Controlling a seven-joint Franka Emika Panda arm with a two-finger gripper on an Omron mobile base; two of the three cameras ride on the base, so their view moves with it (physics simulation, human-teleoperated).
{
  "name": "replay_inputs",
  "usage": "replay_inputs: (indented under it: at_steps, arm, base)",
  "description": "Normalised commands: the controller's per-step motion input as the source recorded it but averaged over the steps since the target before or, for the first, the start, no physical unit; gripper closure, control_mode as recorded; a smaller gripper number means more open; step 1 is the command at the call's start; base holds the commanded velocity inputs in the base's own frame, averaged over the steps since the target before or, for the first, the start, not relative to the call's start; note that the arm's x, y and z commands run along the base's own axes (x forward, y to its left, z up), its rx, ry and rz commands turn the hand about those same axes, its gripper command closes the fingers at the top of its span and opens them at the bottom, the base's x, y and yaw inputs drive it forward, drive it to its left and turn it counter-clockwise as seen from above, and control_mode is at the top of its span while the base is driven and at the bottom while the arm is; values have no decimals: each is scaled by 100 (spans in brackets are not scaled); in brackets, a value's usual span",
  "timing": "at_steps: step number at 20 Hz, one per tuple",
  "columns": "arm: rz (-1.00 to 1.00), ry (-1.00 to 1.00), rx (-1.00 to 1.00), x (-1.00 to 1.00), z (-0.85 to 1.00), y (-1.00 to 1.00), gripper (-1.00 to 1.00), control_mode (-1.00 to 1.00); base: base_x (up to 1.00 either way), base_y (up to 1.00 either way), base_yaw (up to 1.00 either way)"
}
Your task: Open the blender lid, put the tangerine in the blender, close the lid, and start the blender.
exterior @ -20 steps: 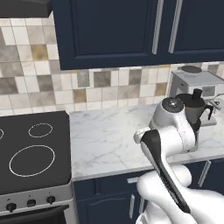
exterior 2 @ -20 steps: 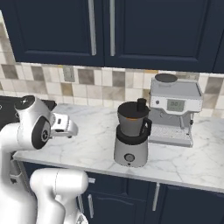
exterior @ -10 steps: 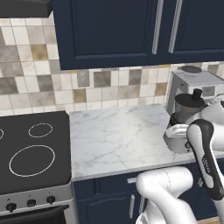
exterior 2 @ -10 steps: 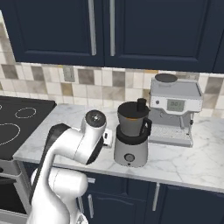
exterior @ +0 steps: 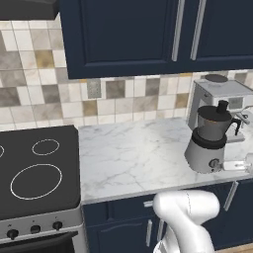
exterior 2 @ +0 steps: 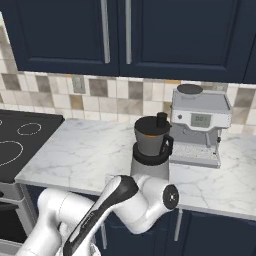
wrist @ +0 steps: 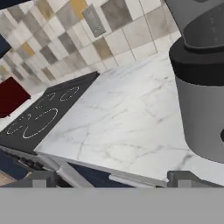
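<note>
The blender (exterior: 209, 142) stands on the marble counter, silver-grey base below a dark smoky jar. Its black lid (exterior: 223, 106) sits shut on the jar's mouth, also plain in the right base view as the lid (exterior 2: 161, 120) on the blender (exterior 2: 151, 150). An orange tint shows under the jar's rim; the tangerine itself is hidden. My gripper (wrist: 113, 180) is open and holds nothing, low by the counter's front edge, with the blender's base (wrist: 202, 118) close on its right. Part of my white hand (exterior: 237, 165) shows beside the base.
A boxy silver coffee machine (exterior 2: 199, 125) stands just behind and right of the blender. A black stovetop (exterior: 34, 168) lies at the left of the counter (exterior: 133, 153). Dark blue cabinets (exterior 2: 115, 35) hang above. My elbow (exterior 2: 150, 200) hangs before the counter's front.
My arm has swung from the left, across the counter's front, to low down beside the blender's base. The jaws have stayed open. The blender and its lid have not moved.
</note>
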Motion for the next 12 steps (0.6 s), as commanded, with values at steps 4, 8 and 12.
replay_inputs:
  at_steps: [4,8,12]
  arm:
    - [26,-26,6,-11,-53,-26,-100,-100]
    - [27,-32,-7,0,-27,0,-100,-100]
    - [13,-26,-10,14,-20,-1,-100,-100]
  base:
    - [0,0,0]
    - [0,0,0]
    - [0,0,0]
